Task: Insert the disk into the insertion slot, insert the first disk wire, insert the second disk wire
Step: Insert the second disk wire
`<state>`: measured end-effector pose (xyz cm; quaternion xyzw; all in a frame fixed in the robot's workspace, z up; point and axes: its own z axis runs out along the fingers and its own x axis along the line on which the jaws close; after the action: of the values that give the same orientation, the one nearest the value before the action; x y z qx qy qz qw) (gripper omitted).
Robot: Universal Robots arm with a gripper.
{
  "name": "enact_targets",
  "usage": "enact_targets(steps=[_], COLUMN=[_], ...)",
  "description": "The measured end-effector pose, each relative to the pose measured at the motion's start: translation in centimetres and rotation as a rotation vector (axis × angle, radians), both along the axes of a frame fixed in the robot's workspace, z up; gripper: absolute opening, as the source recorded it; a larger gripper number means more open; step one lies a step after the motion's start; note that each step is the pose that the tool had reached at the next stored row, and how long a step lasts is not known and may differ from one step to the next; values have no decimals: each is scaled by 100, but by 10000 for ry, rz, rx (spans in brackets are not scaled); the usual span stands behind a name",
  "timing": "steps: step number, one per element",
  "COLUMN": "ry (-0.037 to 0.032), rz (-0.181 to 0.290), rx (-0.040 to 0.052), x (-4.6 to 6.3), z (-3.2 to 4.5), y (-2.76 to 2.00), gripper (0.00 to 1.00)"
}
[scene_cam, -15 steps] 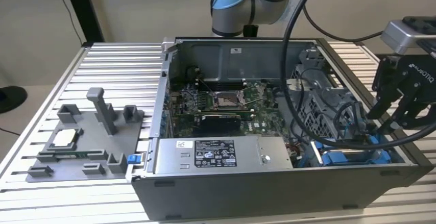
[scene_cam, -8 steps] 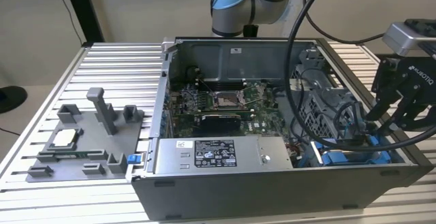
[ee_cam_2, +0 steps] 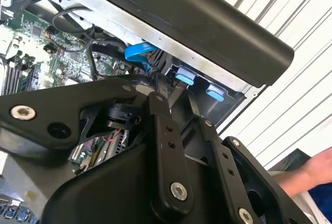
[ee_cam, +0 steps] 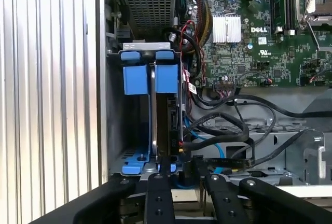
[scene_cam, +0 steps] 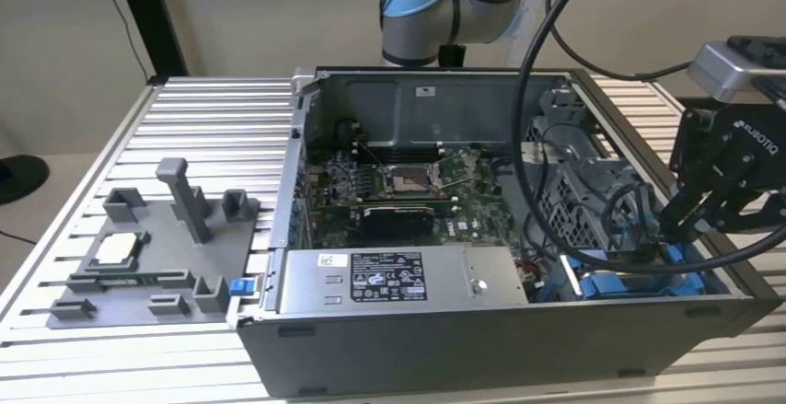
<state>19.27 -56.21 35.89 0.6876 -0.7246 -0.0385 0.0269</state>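
Exterior view: gripper (scene_cam: 673, 235) down at insertion slot (scene_cam: 694, 286), tips hidden behind cables (scene_cam: 610, 238); power-supply box (scene_cam: 387, 280) label unreadable.
Second wrist view: person's hand (ee_cam_2: 307, 175) cut off at edge.
First wrist view: disk (ee_cam: 163, 125) edge-on in slot; jaws pinching disk wire (ee_cam: 190, 165).

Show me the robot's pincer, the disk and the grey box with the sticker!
pincer (scene_cam: 673, 231): exterior view, its lower end.
disk (ee_cam: 163, 125): first wrist view, its thin dark edge.
grey box (scene_cam: 387, 278): exterior view, its sticker.
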Motion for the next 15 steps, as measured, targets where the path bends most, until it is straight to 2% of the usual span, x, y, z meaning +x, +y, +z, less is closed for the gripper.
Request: enact_targets(steps=[9,10,15], ry=[10,10,9], rz=[0,0,0], rx=[38,37,35], x=[0,0,0], z=[-25,-25,-10], y=[6,7,13], gripper=[100,0,0])
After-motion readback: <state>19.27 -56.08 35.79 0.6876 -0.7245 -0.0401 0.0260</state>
